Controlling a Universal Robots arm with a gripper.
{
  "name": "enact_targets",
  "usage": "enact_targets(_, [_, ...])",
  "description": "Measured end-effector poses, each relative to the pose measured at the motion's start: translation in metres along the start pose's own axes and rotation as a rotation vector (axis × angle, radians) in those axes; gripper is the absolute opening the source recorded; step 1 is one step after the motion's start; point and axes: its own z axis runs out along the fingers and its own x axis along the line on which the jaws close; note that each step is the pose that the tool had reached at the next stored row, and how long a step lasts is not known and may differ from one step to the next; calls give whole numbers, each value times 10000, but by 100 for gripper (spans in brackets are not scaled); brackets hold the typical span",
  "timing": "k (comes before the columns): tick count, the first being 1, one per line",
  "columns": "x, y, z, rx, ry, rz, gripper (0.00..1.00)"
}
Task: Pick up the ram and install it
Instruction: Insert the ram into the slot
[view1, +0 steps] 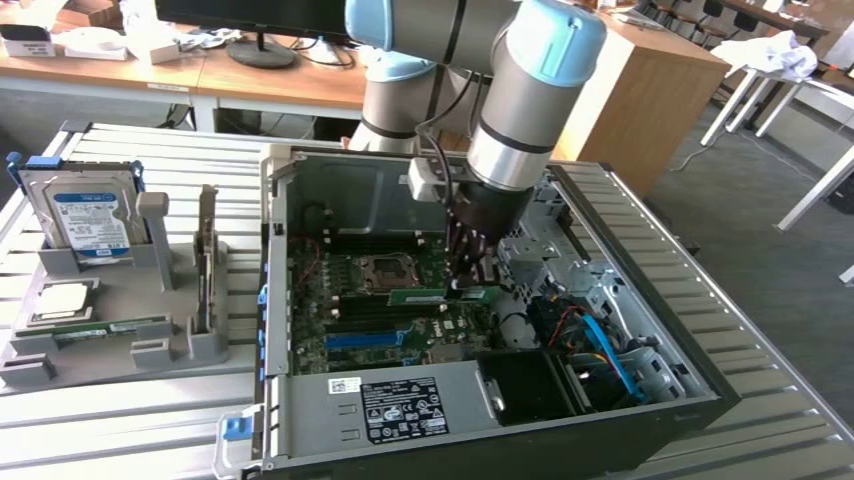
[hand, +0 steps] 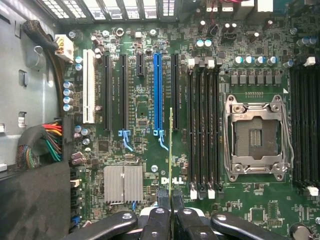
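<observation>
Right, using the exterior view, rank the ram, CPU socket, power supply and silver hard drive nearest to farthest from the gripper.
1. The ram, clamped in the gripper.
2. CPU socket, just toward the exterior view's left.
3. Power supply, at the case's near side.
4. Silver hard drive, in the grey rack, far at the exterior view's left.

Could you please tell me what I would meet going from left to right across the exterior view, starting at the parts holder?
Hard drive → upright grey card → computer case wall → the ram, clamped in the gripper → blue cable.
</observation>
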Motion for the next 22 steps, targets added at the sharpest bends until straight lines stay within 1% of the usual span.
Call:
enact_targets(9, [1, 45, 20, 0, -1, 8, 13])
enact_targets(22, [-6, 214, 74, -1, 1, 9, 13])
